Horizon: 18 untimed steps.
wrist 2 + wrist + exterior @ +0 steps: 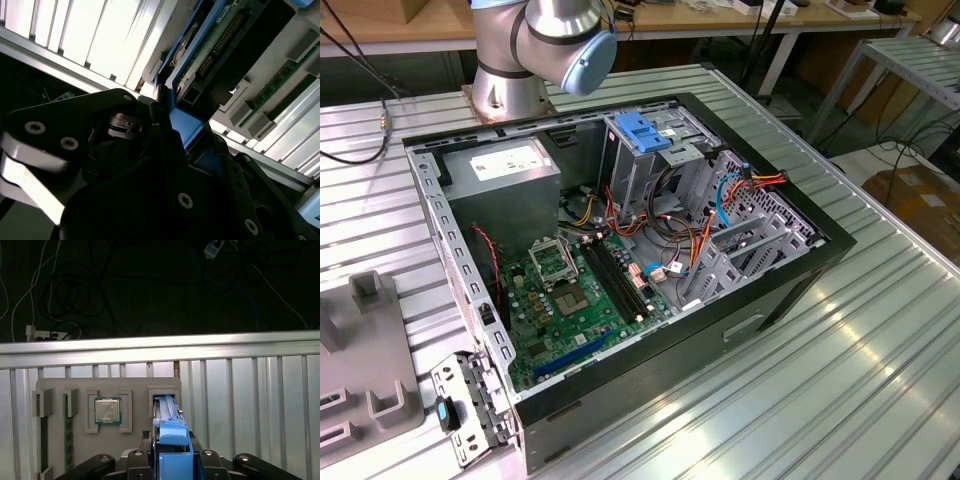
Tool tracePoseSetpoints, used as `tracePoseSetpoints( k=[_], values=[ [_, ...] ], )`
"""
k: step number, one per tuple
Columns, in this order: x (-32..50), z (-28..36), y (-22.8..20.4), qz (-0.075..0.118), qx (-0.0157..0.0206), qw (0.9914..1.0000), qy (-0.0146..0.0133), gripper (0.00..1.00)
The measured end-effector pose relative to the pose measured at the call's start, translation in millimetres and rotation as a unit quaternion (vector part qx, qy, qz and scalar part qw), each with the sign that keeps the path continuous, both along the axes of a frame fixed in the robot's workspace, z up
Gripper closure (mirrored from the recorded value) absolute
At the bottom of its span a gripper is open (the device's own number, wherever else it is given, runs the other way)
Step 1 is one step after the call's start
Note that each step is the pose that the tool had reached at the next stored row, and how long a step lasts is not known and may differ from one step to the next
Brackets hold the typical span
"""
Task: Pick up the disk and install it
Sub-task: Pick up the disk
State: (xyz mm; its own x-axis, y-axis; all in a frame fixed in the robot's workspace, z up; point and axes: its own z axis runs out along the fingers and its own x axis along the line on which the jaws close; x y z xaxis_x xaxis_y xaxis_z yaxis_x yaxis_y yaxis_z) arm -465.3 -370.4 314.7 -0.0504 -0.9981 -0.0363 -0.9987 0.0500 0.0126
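Clearly, the gripper [173, 456] has its jaws closed on the disk [169, 415], which stands in a slot of the grey holder [135, 385] on the ribbed aluminium table [240, 405]. Cables [67, 330] trail across the dark floor [150, 295] beyond.

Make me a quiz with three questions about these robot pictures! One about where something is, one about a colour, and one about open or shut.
1. Where is the disk?
A. inside the computer
B. in a slot of the grey tray
C. on the floor

2. What colour is the disk's frame?
A. red
B. yellow
C. blue

3. How is the computer case?
A. open, insides showing
B. shut on all sides
C. packed in a box

Answers:
1. B: the first wrist view shows it standing in the tray beside the chip, with the claw gripping its frame.
2. C: the frame is bright blue in both wrist views.
3. A: the exterior view shows the green circuit board uncovered.
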Motion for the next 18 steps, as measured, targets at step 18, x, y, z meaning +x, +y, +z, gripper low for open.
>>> tracePoseSetpoints(
  k=[18],
  values=[
    [0.0,16.1,0.0,0.000,0.0000,1.00000,0.0000,0.63]
  ],
)
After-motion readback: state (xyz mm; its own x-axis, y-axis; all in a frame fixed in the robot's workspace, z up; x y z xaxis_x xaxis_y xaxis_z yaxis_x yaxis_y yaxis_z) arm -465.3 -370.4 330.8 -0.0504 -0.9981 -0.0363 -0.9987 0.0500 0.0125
